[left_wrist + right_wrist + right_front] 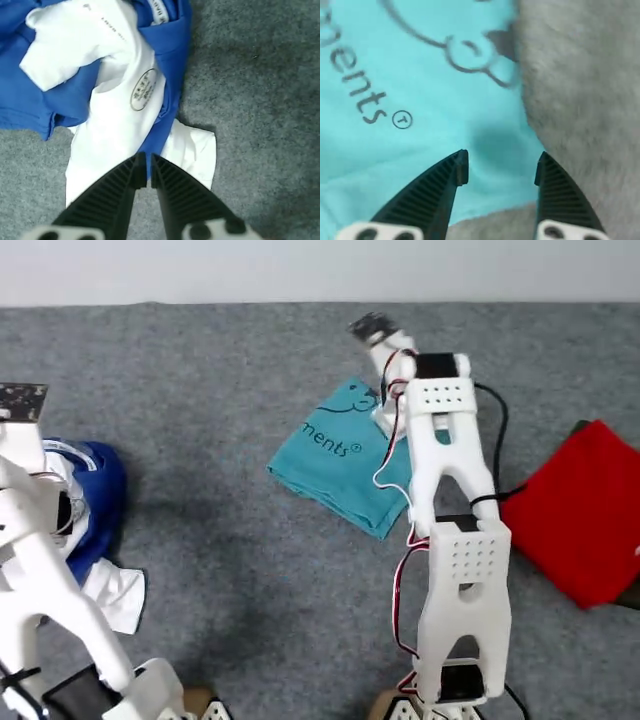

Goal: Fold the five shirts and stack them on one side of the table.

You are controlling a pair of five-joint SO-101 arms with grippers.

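High view: folded red fabric shirt (585, 515) at edge of grey bench (220, 390); teal printed shirt (345, 455) half-folded under spread right gripper (502, 157); crumpled blue shirt (30, 100) and white shirt (115, 120) unfolded below left gripper (147, 159), pressed together.

Arms extended, grippers angled downward
Left arm (35, 570) stands at the left side, left gripper (146, 169) with jaws drawn almost together; right arm (455, 540) stretches straight forward, right gripper (502, 165) with jaws spread wide apart
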